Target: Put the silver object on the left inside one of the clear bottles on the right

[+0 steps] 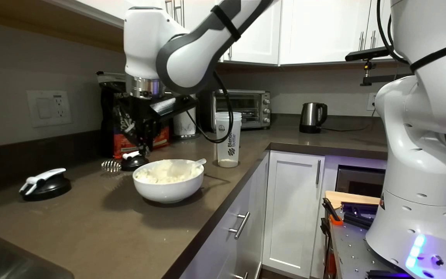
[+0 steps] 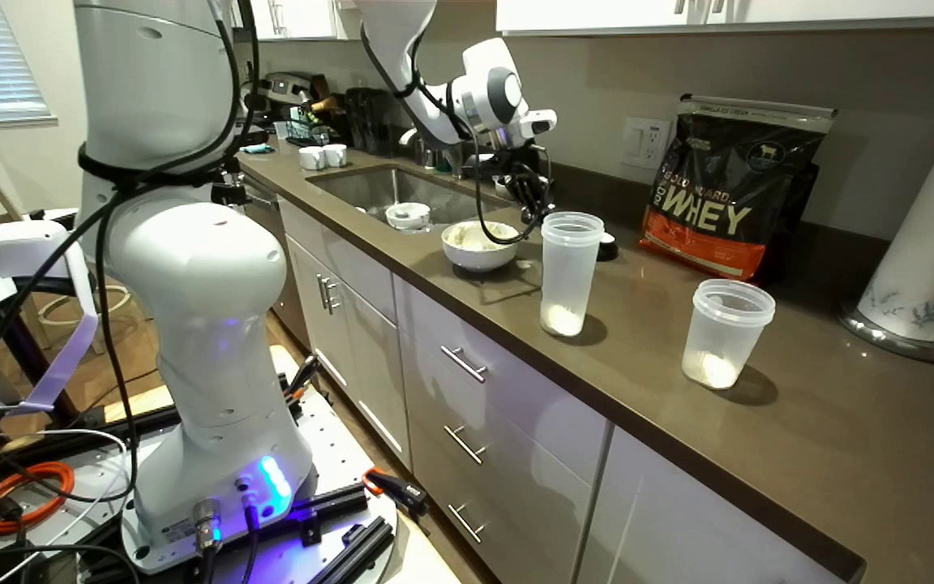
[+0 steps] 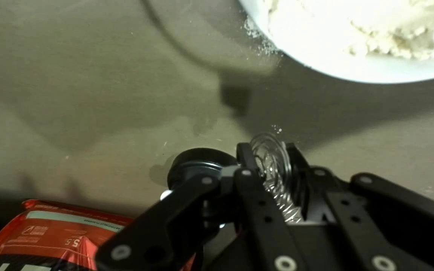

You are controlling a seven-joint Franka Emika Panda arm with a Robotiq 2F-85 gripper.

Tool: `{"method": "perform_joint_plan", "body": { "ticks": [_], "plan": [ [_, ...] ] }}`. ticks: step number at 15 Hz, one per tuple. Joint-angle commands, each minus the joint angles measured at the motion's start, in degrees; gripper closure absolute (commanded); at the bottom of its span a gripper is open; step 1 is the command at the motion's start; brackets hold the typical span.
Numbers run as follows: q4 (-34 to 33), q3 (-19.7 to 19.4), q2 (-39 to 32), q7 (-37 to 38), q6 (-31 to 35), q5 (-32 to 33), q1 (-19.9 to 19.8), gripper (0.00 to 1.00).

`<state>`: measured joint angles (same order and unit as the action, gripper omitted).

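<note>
A silver wire coil ball (image 3: 270, 156) shows between my fingertips in the wrist view, touching neither finger. My gripper (image 3: 268, 150) is part open and empty. In an exterior view my gripper (image 1: 144, 150) hangs above a black lid, just behind the white bowl. The silver wire ball (image 1: 111, 166) lies on the counter beside that lid; its coils show low between the fingers in the wrist view (image 3: 286, 207). A tall clear bottle (image 2: 568, 272) and a second clear bottle (image 2: 725, 337) stand upright with whitish powder in the bottom.
The white bowl (image 1: 168, 190) of powder, with a scoop, stands close to my gripper. Black lids (image 1: 48, 185) (image 1: 133, 162) lie on the counter. The whey bag (image 2: 734, 191) leans at the wall. A paper-towel roll (image 2: 933, 243) stands beyond the bottles. The sink (image 2: 390, 182) is behind.
</note>
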<state>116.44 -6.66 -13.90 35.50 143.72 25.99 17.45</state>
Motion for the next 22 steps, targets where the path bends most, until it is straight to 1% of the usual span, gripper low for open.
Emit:
{"method": "perform_joint_plan", "body": {
  "ticks": [1, 2, 3, 4, 5, 6, 8, 9, 10, 11, 14, 15, 16, 18, 20, 21, 22],
  "plan": [
    [3.53, 1.61, 4.75, 1.40, -1.60, 2.15, -1.67, 0.71],
    [3.91, 1.84, 5.38, 1.35, -1.74, 2.14, -1.96, 0.72],
    [4.26, 2.05, 6.03, 1.39, -2.00, 2.21, -2.23, 0.69],
    [4.47, 2.32, 6.52, 1.39, -2.16, 2.28, -2.60, 0.70],
    [4.72, 2.64, 7.11, 1.39, -2.53, 2.31, -2.97, 0.68],
    [4.96, 2.91, 7.69, 1.48, -2.88, 2.45, -3.31, 0.71],
    [5.37, 3.60, 8.84, 1.48, -3.71, 2.55, -4.04, 0.71],
    [5.55, 3.96, 9.49, 1.42, -4.13, 2.48, -4.38, 0.68],
    [5.80, 4.32, 10.10, 1.28, -4.42, 2.33, -4.71, 0.69],
    [6.17, 4.76, 10.83, 1.12, -4.77, 2.12, -5.09, 0.67],
    [7.33, 6.13, 13.08, 1.00, -6.00, 1.89, -6.03, 0.69],
    [7.77, 6.64, 13.92, 0.86, -6.39, 1.73, -6.39, 0.69],
    [8.21, 7.11, 14.68, 0.88, -6.72, 1.77, -6.72, 0.65],
    [9.12, 8.13, 16.29, 0.92, -7.56, 1.67, -7.32, 0.73],
    [9.91, 9.13, 17.76, 1.02, -8.27, 1.69, -7.97, 0.74],
    [10.47, 9.59, 18.54, 0.91, -8.44, 1.59, -8.34, 0.72],
    [10.82, 10.09, 19.18, 0.93, -8.67, 1.48, -8.67, 0.72]
  ]
}}
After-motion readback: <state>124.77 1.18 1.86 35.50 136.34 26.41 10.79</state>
